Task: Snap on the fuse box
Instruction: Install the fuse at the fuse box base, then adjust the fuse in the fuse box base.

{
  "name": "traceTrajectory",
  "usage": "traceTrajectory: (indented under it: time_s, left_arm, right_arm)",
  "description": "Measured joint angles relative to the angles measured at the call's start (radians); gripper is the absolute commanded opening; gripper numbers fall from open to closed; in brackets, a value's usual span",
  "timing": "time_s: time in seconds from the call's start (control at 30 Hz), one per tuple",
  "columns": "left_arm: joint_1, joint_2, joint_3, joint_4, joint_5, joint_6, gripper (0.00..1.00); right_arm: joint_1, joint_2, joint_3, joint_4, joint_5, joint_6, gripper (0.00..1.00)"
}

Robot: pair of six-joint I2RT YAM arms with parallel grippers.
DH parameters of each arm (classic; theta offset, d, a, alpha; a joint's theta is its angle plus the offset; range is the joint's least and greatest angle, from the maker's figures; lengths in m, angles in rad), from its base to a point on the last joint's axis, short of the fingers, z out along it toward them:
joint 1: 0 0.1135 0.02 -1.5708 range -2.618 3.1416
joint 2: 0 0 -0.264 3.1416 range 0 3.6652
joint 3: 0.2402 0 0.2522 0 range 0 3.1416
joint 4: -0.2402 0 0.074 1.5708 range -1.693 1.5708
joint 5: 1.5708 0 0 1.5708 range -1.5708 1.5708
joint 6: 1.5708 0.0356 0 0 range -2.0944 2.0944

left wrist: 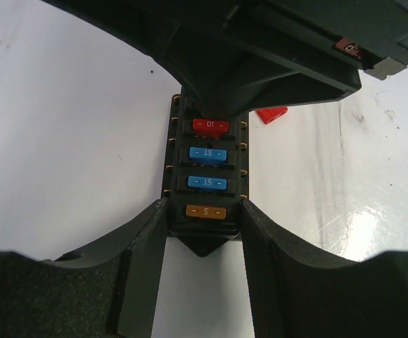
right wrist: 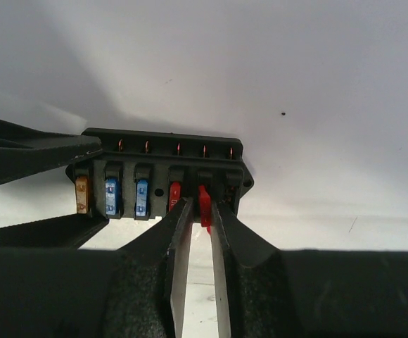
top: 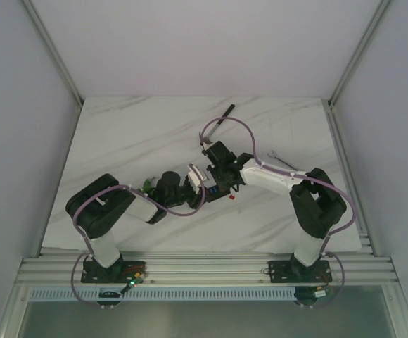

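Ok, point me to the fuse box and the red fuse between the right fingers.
fuse box [right wrist: 162, 137]: right wrist view, top rim.
red fuse [right wrist: 205, 204] between the right fingers: right wrist view, middle of its body.

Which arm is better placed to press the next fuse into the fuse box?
Right. The right fingers stand open around a red fuse in a slot of the fuse box; the left fingers clamp its sides, probably to steady it.

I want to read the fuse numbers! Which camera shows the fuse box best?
Left wrist: the fuse box faces it, labels 10, 15, 15, 5 readable. Right wrist sees it side-on; top view shows it tiny.
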Motion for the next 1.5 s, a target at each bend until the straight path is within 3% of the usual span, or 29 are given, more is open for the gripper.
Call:
traceTrajectory:
  time_s: [0.27,1.07,1.37,1.5]
  left_arm:
    - [0.0,0.0,0.0,-0.001,0.0,0.0,0.54]
    - [0.0,0.0,0.003,-0.005,0.0,0.0,0.54]
    - [0.0,0.0,0.004,-0.006,0.0,0.0,0.54]
    - [0.0,0.0,0.004,-0.008,0.0,0.0,0.53]
  right_arm:
    - [0.0,0.0,0.002,-0.006,0.002,0.0,0.29]
    - [0.0,-0.011,0.006,-0.019,-0.003,0.016,0.25]
    - [0.0,-0.015,0.006,-0.023,-0.012,0.028,0.08]
    - [0.0,-0.015,0.006,-0.023,-0.014,0.031,0.05]
